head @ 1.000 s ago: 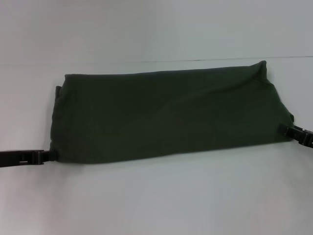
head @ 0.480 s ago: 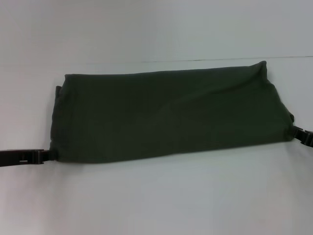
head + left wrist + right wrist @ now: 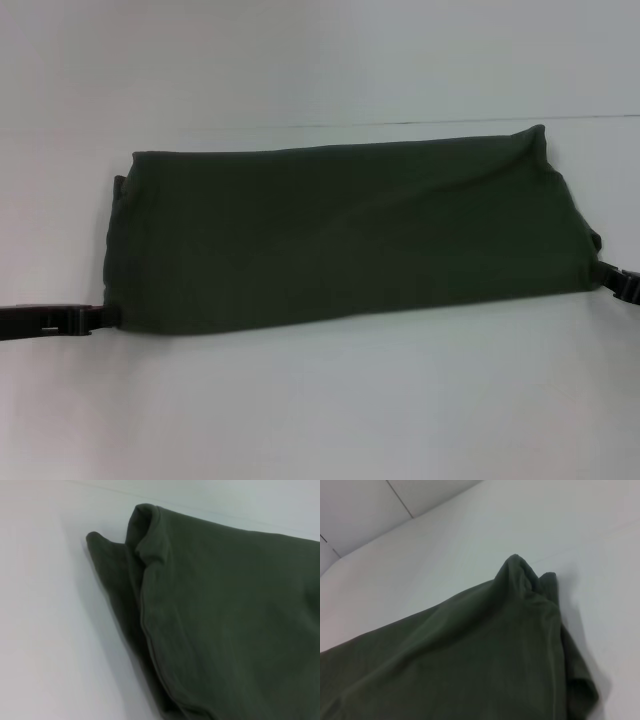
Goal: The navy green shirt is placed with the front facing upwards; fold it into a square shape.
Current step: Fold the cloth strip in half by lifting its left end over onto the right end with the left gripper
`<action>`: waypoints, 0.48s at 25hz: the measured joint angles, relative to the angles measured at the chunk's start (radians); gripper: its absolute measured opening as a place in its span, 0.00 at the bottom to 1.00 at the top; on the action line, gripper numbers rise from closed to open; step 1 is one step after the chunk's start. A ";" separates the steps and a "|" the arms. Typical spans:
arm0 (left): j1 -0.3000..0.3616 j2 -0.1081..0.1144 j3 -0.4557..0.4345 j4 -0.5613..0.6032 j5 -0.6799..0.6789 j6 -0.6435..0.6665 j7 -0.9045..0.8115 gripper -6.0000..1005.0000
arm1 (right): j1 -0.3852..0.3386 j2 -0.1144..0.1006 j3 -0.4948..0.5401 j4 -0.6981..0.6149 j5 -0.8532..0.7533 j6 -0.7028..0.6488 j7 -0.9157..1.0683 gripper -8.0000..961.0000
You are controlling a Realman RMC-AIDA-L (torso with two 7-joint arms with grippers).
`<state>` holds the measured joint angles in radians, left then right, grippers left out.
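Across the middle of the white surface I find the navy green shirt, lying as a long band with its long axis running left to right; no print shows on the upper face. At its near left corner I have the left claw, low and touching the cloth edge; whether it is pinching fabric or merely resting against it, I cannot tell. At the near right corner sits the right claw, touching the cloth edge; its grip I likewise cannot tell. My left wrist view shows stacked layers and a hemmed edge at that end of the shirt (my own fingers do not appear there). My right wrist view shows a bunched, peaked corner of the shirt.

I judge the band is too long for a square, so one end must travel along the long axis over the other. Each claw stands at its own end, equally placed; the left end looks tidier.
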<state>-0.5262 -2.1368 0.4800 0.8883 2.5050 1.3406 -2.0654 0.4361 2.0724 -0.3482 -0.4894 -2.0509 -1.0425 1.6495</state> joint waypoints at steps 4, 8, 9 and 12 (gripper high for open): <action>0.004 0.000 -0.003 0.000 0.000 0.007 0.030 0.06 | -0.017 0.001 0.002 -0.008 0.001 -0.026 -0.011 0.03; 0.011 -0.002 -0.003 0.000 0.000 0.008 0.060 0.06 | -0.041 -0.001 0.009 -0.013 0.006 -0.075 -0.029 0.02; 0.014 -0.002 -0.003 0.000 0.000 0.009 0.067 0.06 | -0.048 -0.001 0.010 -0.014 0.008 -0.088 -0.037 0.02; 0.025 -0.003 -0.007 0.005 0.000 0.011 0.084 0.06 | -0.066 0.004 0.029 -0.025 0.011 -0.126 -0.063 0.02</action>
<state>-0.5009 -2.1397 0.4727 0.8932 2.5050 1.3515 -1.9816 0.3698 2.0761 -0.3192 -0.5141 -2.0396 -1.1681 1.5867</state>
